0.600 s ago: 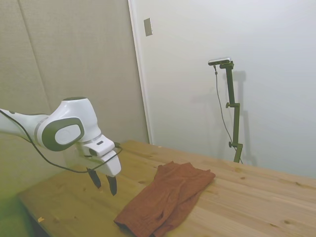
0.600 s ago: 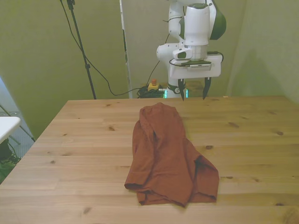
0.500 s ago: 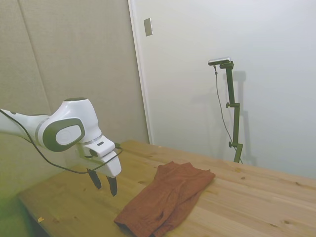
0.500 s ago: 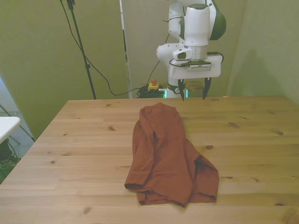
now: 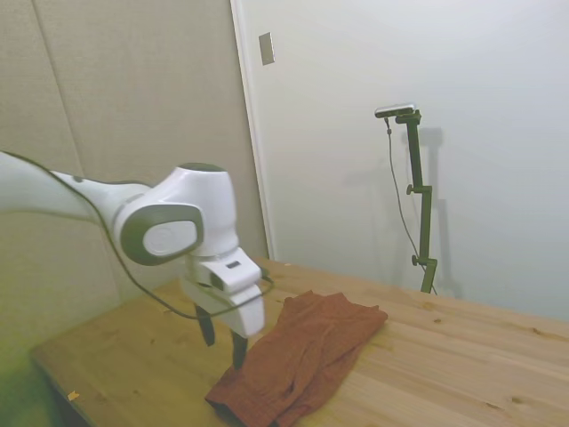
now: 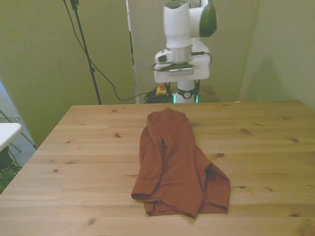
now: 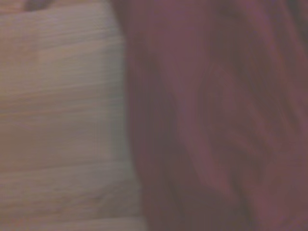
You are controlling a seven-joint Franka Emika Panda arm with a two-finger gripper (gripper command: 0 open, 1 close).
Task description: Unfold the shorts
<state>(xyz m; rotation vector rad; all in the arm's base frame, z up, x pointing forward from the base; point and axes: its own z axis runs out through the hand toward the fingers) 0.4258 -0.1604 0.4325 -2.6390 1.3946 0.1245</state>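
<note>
Front view shows the rust-red shorts [image 6: 174, 164] bunched lengthwise on the pale knotty wooden table [image 6: 74, 147], running from near the table's far edge toward its near edge. Above their far end hangs the gripper [image 5: 224, 338], fingers spread wide and holding nothing. No writing is legible. Yellow-green walls stand behind; a black cable [image 6: 98, 69] trails down.
</note>
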